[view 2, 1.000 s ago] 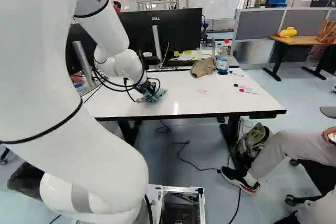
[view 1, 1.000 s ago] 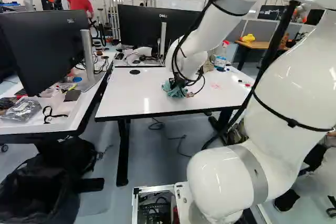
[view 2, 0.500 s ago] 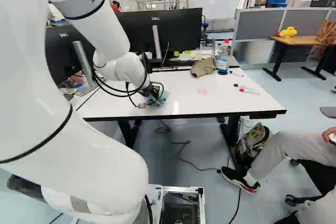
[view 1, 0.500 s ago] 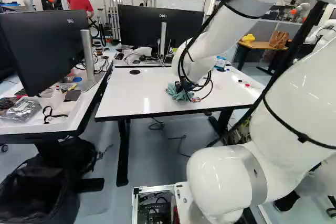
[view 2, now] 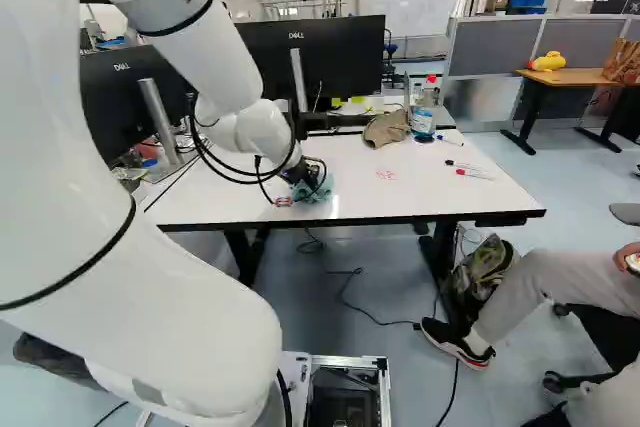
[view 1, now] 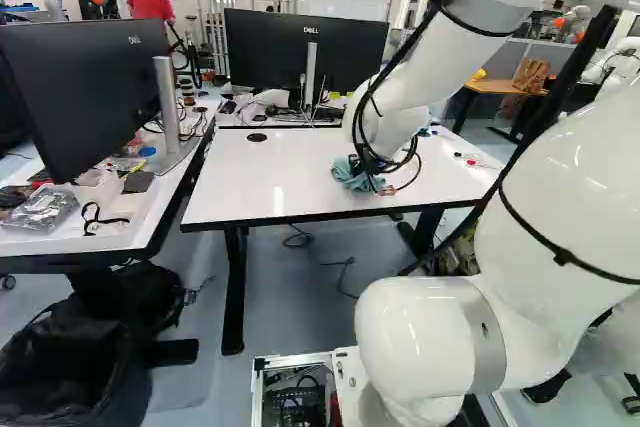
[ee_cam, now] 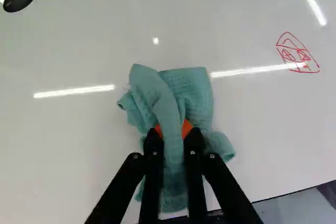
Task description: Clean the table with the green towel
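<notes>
One gripper (ee_cam: pixel 173 131) clamped on bunched green towel (ee_cam: pixel 191 94); looks light, soft, floppy, best held by thick middle; probably touches table (ee_cam: pixel 79 129), underside hidden.

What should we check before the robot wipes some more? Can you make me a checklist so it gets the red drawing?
1. Pincer shut on the green towel: ok, one finger on each side of a fold.
2. Towel over the red drawing: not ok, bare table lies between them.
3. Drawing wiped off: not ok, its lines still show.
4. Pens off the table: not ok, they lie near its edge at the right of the right base view.
5. Bottle standing up: ok.
6. Towel pressed down hard enough to clean: cannot tell.
</notes>
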Available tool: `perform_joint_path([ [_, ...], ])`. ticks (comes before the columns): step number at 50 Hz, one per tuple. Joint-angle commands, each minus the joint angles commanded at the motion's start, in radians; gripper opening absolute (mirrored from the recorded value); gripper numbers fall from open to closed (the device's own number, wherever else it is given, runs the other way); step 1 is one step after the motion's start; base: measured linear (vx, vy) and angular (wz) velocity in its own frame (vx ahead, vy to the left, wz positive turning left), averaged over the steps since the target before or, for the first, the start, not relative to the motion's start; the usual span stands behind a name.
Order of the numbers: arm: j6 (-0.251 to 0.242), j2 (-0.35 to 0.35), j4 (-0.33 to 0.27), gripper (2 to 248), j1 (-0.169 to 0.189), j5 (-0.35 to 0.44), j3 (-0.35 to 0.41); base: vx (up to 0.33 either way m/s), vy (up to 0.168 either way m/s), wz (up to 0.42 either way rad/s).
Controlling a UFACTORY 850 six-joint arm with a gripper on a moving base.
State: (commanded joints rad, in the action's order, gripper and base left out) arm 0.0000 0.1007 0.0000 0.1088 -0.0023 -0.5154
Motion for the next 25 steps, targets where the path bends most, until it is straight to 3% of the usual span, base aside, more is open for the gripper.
perform_joint_path([
  [20, 0.000, -0.017, 0.000, 50, 0.082, 0.000, -0.016, 0.000, 0.000, 0.000],
  [25, 0.000, -0.017, 0.000, 50, 0.084, 0.000, -0.016, 0.000, 0.000, 0.000],
])
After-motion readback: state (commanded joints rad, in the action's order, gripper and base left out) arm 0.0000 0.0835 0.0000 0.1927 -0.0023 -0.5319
